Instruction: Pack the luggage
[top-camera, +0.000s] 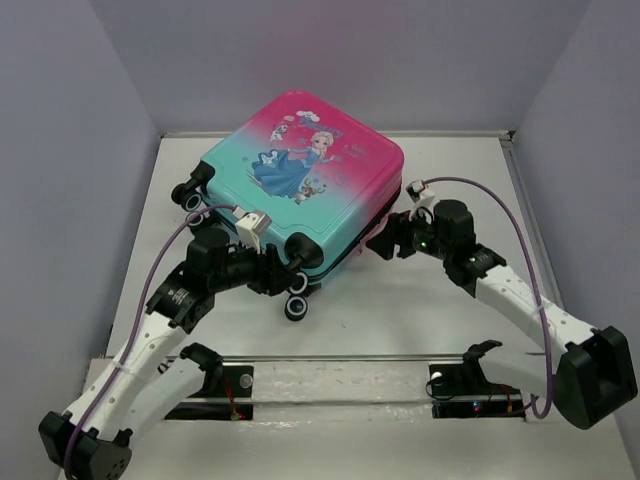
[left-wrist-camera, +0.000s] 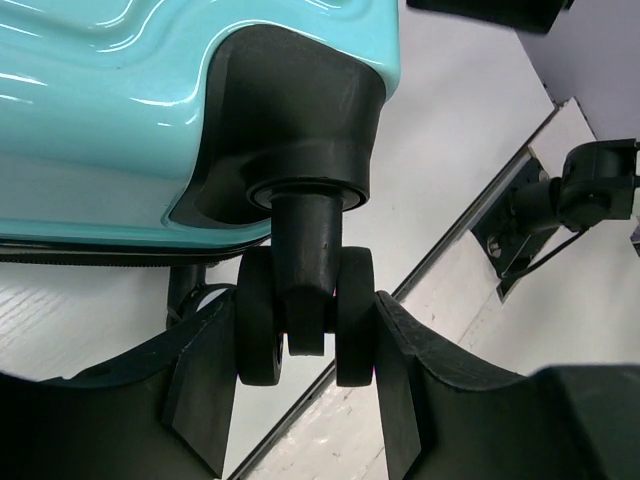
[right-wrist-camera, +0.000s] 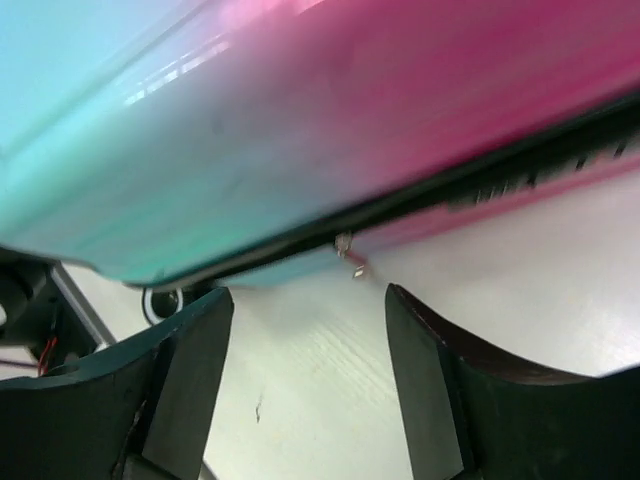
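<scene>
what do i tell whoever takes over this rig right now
Left pincer: clamped on the suitcase's near corner wheel, a finger against each side.
Right pincer: open, holding nothing, at the suitcase's side seam, just below the zip tab.
Suitcase: flat on the table, picture side up, lid down.
Done: the lid looks closed.
Left: it is unclear whether the zip is run all the way round; check it and finish it if needed.
</scene>
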